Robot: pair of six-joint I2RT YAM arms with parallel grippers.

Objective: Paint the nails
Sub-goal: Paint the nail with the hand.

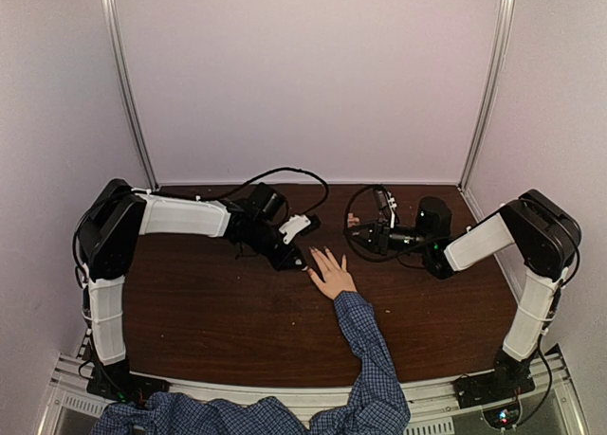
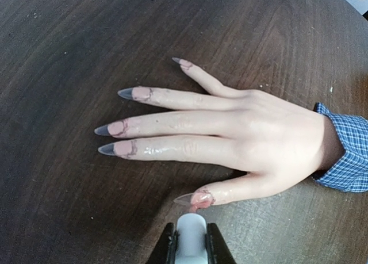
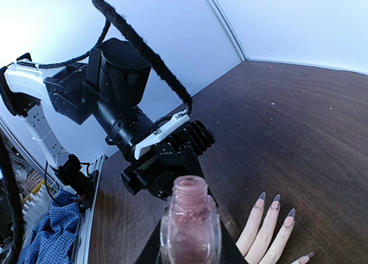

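A light-skinned hand with a blue checked sleeve lies flat on the dark wooden table, fingers spread. Its nails are long and pointed, pink at the base and grey at the tip, as on the thumb nail and middle nail. My left gripper is shut on a white brush cap whose tip touches the thumb nail. My right gripper is shut on an uncapped glass polish bottle of pink polish, held upright beyond the fingertips. From above, the left gripper sits beside the hand and the right gripper just beyond it.
Black cables loop over the back of the table behind both arms. Pale walls close the table's back and sides. The sleeve crosses the near half of the table from the front edge.
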